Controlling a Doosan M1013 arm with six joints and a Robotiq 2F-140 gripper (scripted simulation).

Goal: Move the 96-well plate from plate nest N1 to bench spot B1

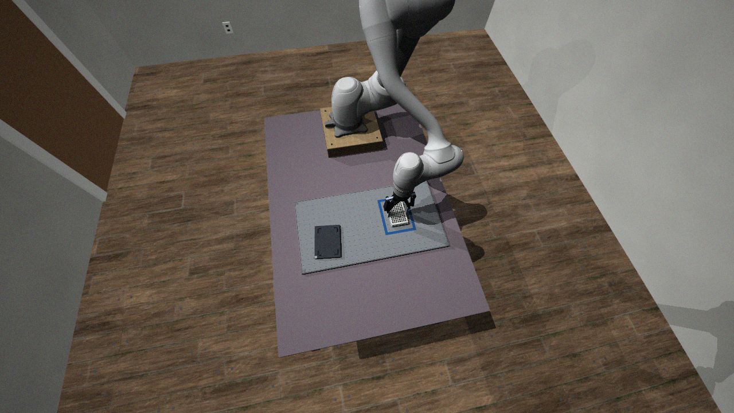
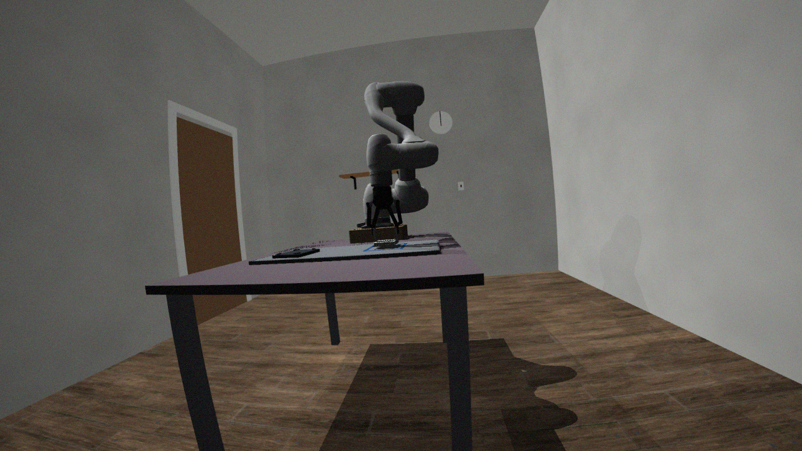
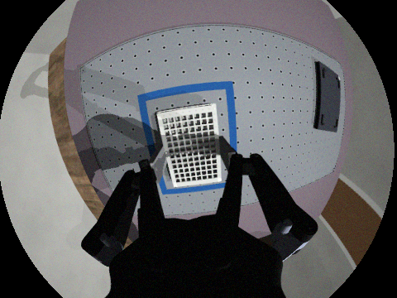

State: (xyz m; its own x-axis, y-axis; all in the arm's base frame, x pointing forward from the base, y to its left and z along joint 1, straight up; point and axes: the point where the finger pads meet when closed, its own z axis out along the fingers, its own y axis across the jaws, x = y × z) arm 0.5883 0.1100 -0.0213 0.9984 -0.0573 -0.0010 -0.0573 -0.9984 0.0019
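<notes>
The white 96-well plate (image 1: 399, 213) is right way up inside the blue taped outline B1 (image 1: 400, 231) on the right part of the grey perforated deck (image 1: 359, 241). Its long sides run along the outline's long sides. My gripper (image 1: 401, 201) points straight down and is shut on the plate across its short width. In the wrist view the two black fingers press the plate (image 3: 191, 145) on its long sides, within the outline (image 3: 188, 88). From the side the plate (image 2: 385, 242) is at or just above the deck; I cannot tell which.
The empty dark plate nest N1 (image 1: 327, 241) lies on the left part of the deck, but on the right in the wrist view (image 3: 327, 96). The arm's wooden base block (image 1: 352, 131) stands at the back of the purple table (image 1: 359, 297).
</notes>
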